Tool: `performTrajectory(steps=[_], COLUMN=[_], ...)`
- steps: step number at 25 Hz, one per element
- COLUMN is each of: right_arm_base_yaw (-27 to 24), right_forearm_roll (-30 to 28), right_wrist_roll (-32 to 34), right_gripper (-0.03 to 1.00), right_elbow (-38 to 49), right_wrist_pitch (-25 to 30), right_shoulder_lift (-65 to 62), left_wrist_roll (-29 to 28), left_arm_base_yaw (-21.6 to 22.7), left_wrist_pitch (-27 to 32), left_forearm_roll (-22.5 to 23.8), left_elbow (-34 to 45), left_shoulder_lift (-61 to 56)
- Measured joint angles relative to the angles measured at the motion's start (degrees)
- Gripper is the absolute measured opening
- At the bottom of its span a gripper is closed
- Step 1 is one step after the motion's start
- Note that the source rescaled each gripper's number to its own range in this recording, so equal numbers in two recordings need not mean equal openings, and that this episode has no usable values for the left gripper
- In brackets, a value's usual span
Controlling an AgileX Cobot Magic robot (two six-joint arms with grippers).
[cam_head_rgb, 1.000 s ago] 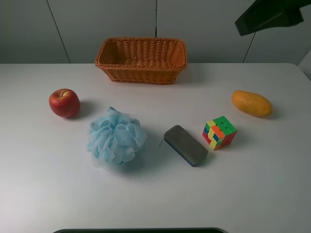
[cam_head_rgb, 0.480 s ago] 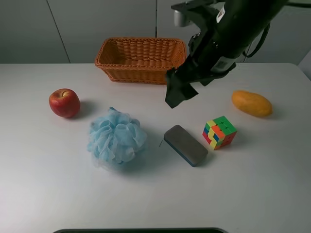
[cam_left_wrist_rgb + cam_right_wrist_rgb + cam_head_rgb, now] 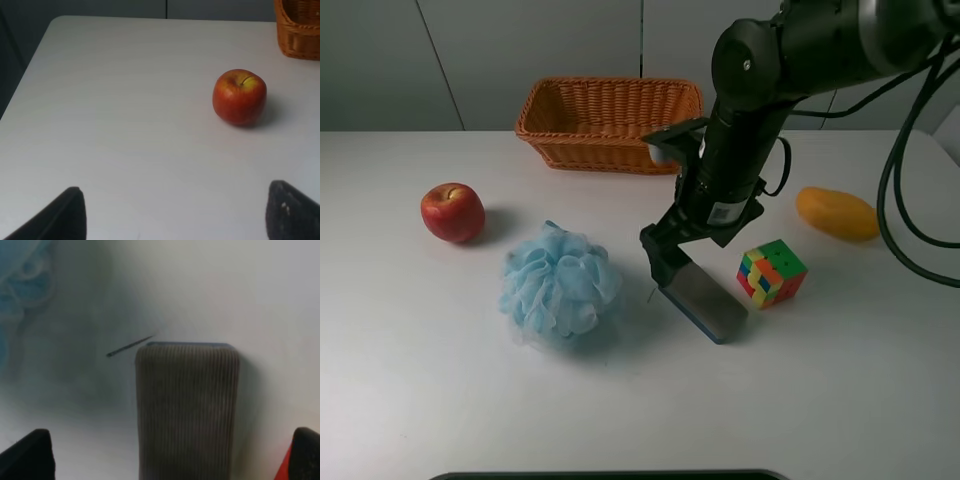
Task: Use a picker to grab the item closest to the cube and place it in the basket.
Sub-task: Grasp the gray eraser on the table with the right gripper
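Note:
The dark grey block (image 3: 708,303) with a thin blue bottom layer lies flat on the white table (image 3: 840,380), just left of the multicoloured cube (image 3: 772,272). My right gripper (image 3: 664,264) is low over the block's far-left end. In the right wrist view the block (image 3: 187,410) lies between the two open fingertips (image 3: 26,456) of the right gripper (image 3: 165,455), apart from both. The wicker basket (image 3: 610,122) stands at the back centre. My left gripper (image 3: 175,220) is open and empty; it does not show in the exterior high view.
A red apple (image 3: 452,212) sits at the left and also shows in the left wrist view (image 3: 239,96). A light-blue bath pouf (image 3: 560,285) lies left of the block. A mango (image 3: 837,213) lies at the right. The right arm's cables (image 3: 910,200) hang at the right.
The right arm has come in from the upper right and dropped toward the table; its gripper now sits low over the grey block's end. The objects have not moved.

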Motion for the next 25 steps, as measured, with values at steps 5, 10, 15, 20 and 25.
performTrajectory(steps=[5,10,15,20,25], right_arm_base_yaw=[0.0,0.0,0.0,0.0,0.0], right_forearm_roll=[0.0,0.3,0.3,0.3,0.3], right_wrist_roll=[0.1,0.2,0.2,0.2,0.2], right_gripper=[1.0,1.0,1.0,1.0,0.62], right_elbow=[-0.1,-0.1,-0.1,-0.1,-0.1], right_wrist_pitch=[-0.8,-1.7,-2.8,-3.0,-3.0], right_shoulder_lift=[3.7,6.1,8.6,9.0,9.1], left_wrist_roll=[0.0,0.0,0.0,0.0,0.0], left_arm_base_yaw=[0.0,0.0,0.0,0.0,0.0], left_wrist_pitch=[0.0,0.0,0.0,0.0,0.0], left_forearm_roll=[0.0,0.0,0.0,0.0,0.0], left_elbow=[0.0,0.0,0.0,0.0,0.0], left_shoulder_lift=[0.0,0.0,0.0,0.0,0.0])
